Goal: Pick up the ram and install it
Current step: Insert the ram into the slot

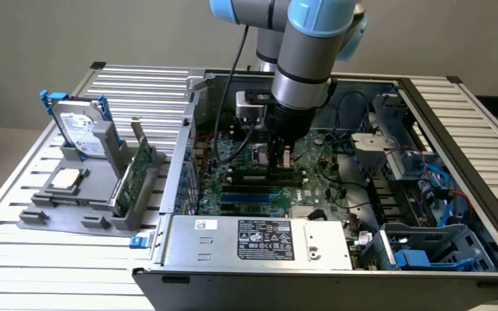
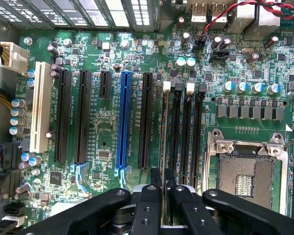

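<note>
On the exterior view's left, a grey holder [image 1: 76, 217] sits on the slatted worktop [image 1: 11, 249] w/ a silver hard drive [image 1: 80, 133] on blue rails and a green expansion card [image 1: 137, 172] standing upright in it. Center: open PC case [image 1: 258, 275], motherboard [image 1: 318, 184] inside, arm reaching down into it. The hand [image 1: 282, 154] is low over the memory slots; in the wrist view its fingers [image 2: 151, 196] are pinching the ram [image 2: 162, 147], seen edge-on, thin and upright, lined up along the black slots [image 2: 186, 132] to the right of the blue slot [image 2: 123, 120]. Can't tell if it's fully seated. By the hand: CPU socket. Toward the exterior view's right: cables, blue drive bay parts [image 1: 414, 259].
</note>
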Robot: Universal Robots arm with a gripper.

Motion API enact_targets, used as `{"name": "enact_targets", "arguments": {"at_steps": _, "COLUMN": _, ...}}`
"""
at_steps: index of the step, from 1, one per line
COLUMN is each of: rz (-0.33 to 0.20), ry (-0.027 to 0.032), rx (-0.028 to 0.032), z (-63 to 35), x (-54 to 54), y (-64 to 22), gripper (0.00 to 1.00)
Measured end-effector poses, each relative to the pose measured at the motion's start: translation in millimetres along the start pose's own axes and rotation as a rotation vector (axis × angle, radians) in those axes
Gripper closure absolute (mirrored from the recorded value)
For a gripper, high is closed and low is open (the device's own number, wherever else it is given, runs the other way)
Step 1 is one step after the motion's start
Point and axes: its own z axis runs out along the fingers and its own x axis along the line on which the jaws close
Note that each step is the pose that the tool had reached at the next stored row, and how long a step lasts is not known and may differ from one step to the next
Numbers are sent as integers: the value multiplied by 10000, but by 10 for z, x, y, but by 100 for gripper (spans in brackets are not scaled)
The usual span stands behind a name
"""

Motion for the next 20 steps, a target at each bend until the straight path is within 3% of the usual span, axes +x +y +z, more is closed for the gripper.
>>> {"name": "enact_targets", "arguments": {"at_steps": 2, "rz": 1, "ry": 1, "rx": 0, "z": 0, "x": 0, "y": 0, "gripper": 85}}
{"name": "enact_targets", "arguments": {"at_steps": 4, "rz": -1, "ry": 0, "rx": 2, "z": 0, "x": -1, "y": -1, "gripper": 73}}
{"name": "enact_targets", "arguments": {"at_steps": 6, "rz": -2, "ry": 1, "rx": 2, "z": -2, "x": -2, "y": -2, "gripper": 67}}
{"name": "enact_targets", "arguments": {"at_steps": 9, "rz": -1, "ry": -1, "rx": -14, "z": -73, "x": 2, "y": 7, "gripper": 55}}
{"name": "enact_targets", "arguments": {"at_steps": 18, "rz": 62, "ry": -41, "rx": -63, "z": -339, "x": 20, "y": 41, "gripper": 56}}
{"name": "enact_targets", "arguments": {"at_steps": 20, "rz": 100, "ry": -65, "rx": -72, "z": -382, "x": 22, "y": 52, "gripper": 69}}
